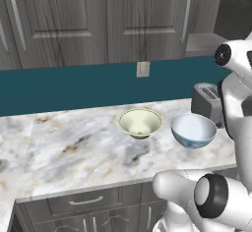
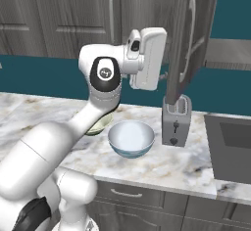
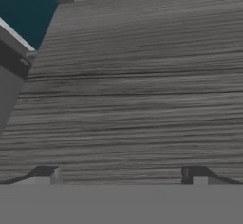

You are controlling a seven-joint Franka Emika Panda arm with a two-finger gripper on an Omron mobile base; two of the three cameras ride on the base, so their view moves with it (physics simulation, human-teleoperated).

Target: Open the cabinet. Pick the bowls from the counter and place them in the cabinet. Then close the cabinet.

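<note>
The pale cream-green bowl (image 1: 140, 123) and the blue-patterned bowl (image 1: 193, 130) stand side by side on the marble counter (image 1: 59, 147). From the right base, the blue-patterned bowl (image 2: 131, 139) is in front, and my arm half hides the cream-green bowl (image 2: 100, 125). One dark grey cabinet door (image 2: 188, 39) stands swung out from the wall. My gripper (image 2: 163, 73) is raised close against its inner edge, above the bowls. In the hand view the gripper (image 3: 121, 175) is open, its tips wide apart, facing the wood grain of the door (image 3: 142, 90) with nothing between them.
A silver toaster (image 2: 176, 120) stands just right of the bowls, under the swung-out door. A dark sink (image 2: 235, 147) lies further right. A wall outlet (image 1: 142, 69) sits on the teal backsplash. Drawer fronts (image 1: 86, 201) run below the counter edge.
</note>
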